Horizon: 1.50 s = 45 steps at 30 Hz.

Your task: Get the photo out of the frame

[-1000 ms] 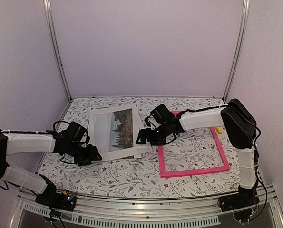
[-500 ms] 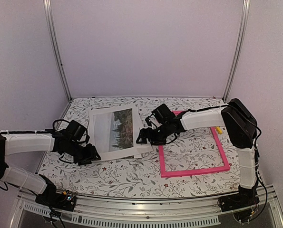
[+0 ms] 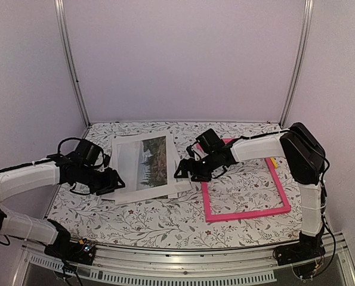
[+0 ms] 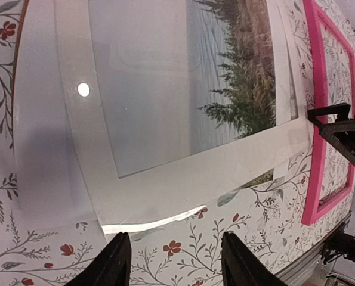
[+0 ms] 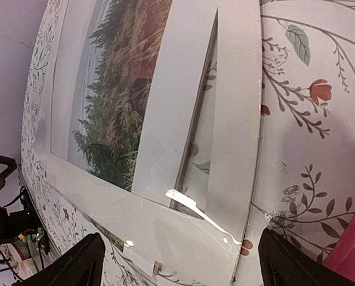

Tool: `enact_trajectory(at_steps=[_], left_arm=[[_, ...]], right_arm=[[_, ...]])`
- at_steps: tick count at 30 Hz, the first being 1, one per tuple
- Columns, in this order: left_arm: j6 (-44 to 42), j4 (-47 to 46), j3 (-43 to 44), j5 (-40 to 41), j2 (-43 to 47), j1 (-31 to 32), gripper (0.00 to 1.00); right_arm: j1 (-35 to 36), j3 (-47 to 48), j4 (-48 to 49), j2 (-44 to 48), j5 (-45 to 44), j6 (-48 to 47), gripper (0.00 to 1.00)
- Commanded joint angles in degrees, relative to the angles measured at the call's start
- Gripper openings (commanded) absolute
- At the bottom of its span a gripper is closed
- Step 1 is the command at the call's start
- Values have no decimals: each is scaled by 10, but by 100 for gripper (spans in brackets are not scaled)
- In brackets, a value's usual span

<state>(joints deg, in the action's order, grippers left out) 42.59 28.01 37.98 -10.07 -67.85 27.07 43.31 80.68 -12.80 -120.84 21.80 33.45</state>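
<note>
The photo (image 3: pixel 144 162), a tree landscape with a wide white border, lies flat at the table's left middle in a loose stack with a white mat and a clear pane. It is outside the pink frame (image 3: pixel 246 214), which lies empty to its right. My left gripper (image 3: pixel 113 181) is open and empty at the stack's near left corner. In the left wrist view (image 4: pixel 174 265) its fingertips hover over tablecloth just short of the photo (image 4: pixel 165 77). My right gripper (image 3: pixel 186 171) is open and empty at the stack's right edge. In the right wrist view (image 5: pixel 180 268) it is above the photo (image 5: pixel 117 89).
A thin brown board edge (image 4: pixel 22 18) shows under the stack. The pink frame (image 4: pixel 317 89) lies beyond the photo's right side, and a corner of it (image 5: pixel 353 256) shows by the right finger. A small yellow item (image 3: pixel 274 162) lies at the frame's right side. Walls enclose the table.
My left arm has lifted and moved slightly back, its gripper now at the stack's left near corner. The right gripper and the pink frame have shifted slightly right.
</note>
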Motion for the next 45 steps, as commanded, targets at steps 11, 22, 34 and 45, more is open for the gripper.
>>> enact_trajectory(at_steps=[11, 22, 34, 45], left_arm=[[-53, -190, -58, -129, -92, -127, 48], [-58, -210, -92, -121, -120, -135, 48], [-55, -177, -98, -82, -141, -135, 48], [-52, -176, -102, -75, -145, -134, 48]], right_arm=[[-11, 25, -19, -46, 32, -10, 92], [-11, 27, -18, -51, 61, -2, 92], [-11, 42, 10, -36, 143, 24, 92], [-24, 21, 76, -11, 219, 78, 92]])
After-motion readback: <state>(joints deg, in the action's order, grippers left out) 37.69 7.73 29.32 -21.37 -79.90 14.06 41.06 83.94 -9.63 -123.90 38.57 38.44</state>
